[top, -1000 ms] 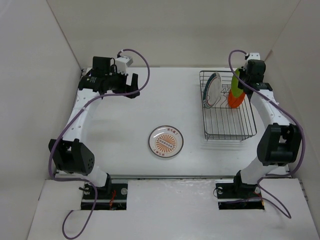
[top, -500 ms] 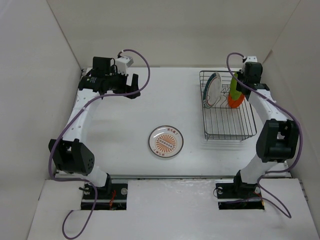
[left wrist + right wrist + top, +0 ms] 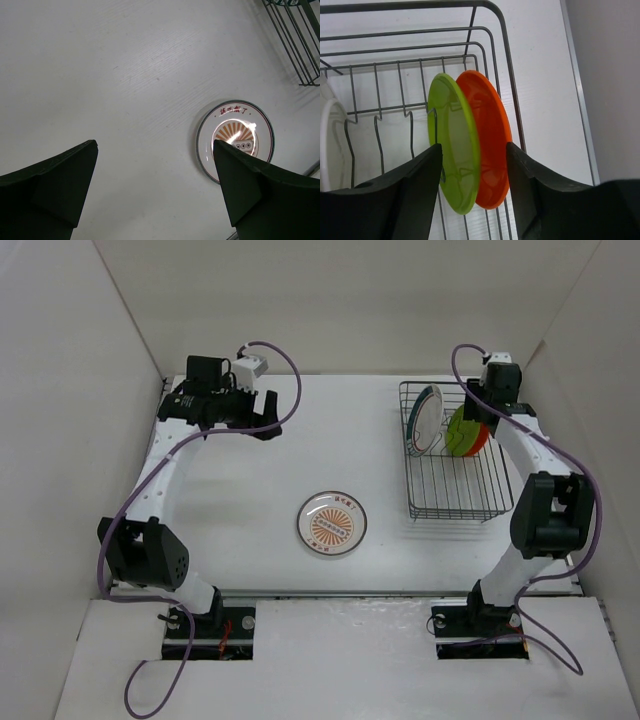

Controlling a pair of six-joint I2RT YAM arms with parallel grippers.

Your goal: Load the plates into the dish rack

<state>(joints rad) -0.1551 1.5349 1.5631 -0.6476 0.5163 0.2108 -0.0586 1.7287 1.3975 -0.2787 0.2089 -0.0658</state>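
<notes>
The black wire dish rack (image 3: 460,485) stands at the right. The teal-rimmed plate (image 3: 424,420) stands in its far end. The lime green plate (image 3: 457,428) and the orange plate (image 3: 479,438) lean together beside it. In the right wrist view the green plate (image 3: 452,145) and orange plate (image 3: 492,135) sit between wires, and my right gripper (image 3: 473,147) is open just above them, one finger on each side. The right gripper (image 3: 478,405) hovers over the rack's far right. The sunburst plate (image 3: 332,521) lies flat mid-table. My left gripper (image 3: 268,413) is open and empty, far left; the sunburst plate (image 3: 235,140) shows beyond it.
White walls close in on the left, far and right sides. The rack's near third holds nothing. A rack corner (image 3: 295,40) shows at the top right of the left wrist view. The right wall runs close past the rack (image 3: 610,75).
The right gripper has come down a little over the green and orange plates. The green plate has been lowered into the rack beside the orange one. The left arm is starting to move.
</notes>
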